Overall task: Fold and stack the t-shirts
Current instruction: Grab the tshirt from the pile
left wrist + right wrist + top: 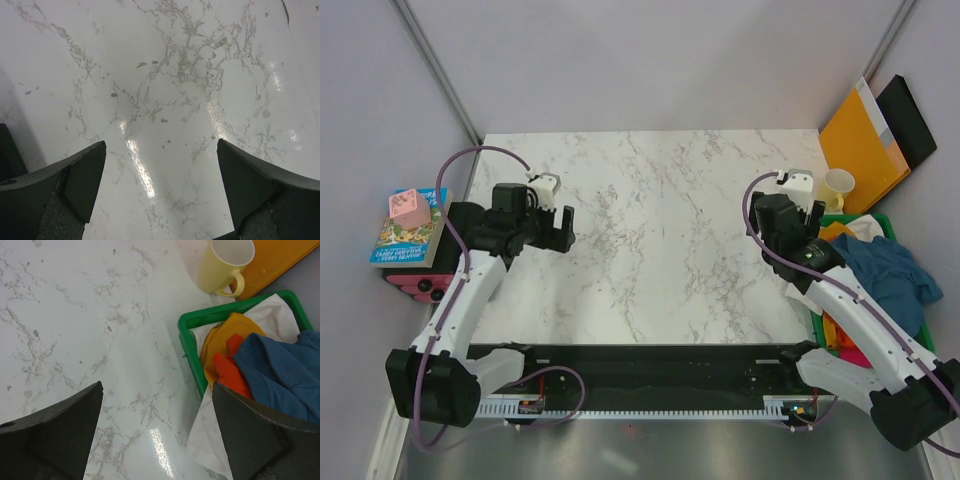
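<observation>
The t-shirts lie bunched in a green bin [883, 221] off the table's right edge. A teal-blue one [886, 268] is on top, also in the right wrist view [280, 372], with an orange one [227, 374] and a yellow one [222, 337] under it. Pink cloth [851, 353] shows lower in the bin. White cloth [209, 436] hangs over the bin's rim [188, 347]. My right gripper [786, 206] [157, 386] is open above the marble just left of the bin. Over the table's left side my left gripper [558, 226] [161, 145] is open over bare marble [165, 90].
A pale yellow mug [838, 186] [224, 266] stands at the table's back right corner. An orange envelope [861, 141] and a black folder [911, 120] lean behind it. Left of the table, a book [406, 236] carries a pink block [408, 207].
</observation>
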Action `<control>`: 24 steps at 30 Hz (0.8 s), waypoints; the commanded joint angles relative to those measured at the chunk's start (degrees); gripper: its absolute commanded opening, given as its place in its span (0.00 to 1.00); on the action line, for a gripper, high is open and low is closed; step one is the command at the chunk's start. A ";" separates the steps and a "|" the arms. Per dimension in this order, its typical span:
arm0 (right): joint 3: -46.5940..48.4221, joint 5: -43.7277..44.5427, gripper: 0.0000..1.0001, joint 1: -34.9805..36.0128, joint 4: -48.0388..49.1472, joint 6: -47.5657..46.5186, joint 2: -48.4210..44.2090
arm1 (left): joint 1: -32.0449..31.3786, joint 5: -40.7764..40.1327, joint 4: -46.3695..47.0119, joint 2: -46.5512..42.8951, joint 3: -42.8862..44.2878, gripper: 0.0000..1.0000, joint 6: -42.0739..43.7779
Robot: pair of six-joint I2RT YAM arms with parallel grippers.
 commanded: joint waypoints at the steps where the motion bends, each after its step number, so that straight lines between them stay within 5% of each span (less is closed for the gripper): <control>1: -0.08 3.16 0.98 0.13 0.62 -0.15 -2.05 | 1.33 0.28 2.11 0.65 1.16 1.00 -0.55; 24: 3.95 0.79 0.98 0.13 5.19 -3.58 4.63 | 4.32 -1.56 3.70 -4.17 -1.65 1.00 -0.02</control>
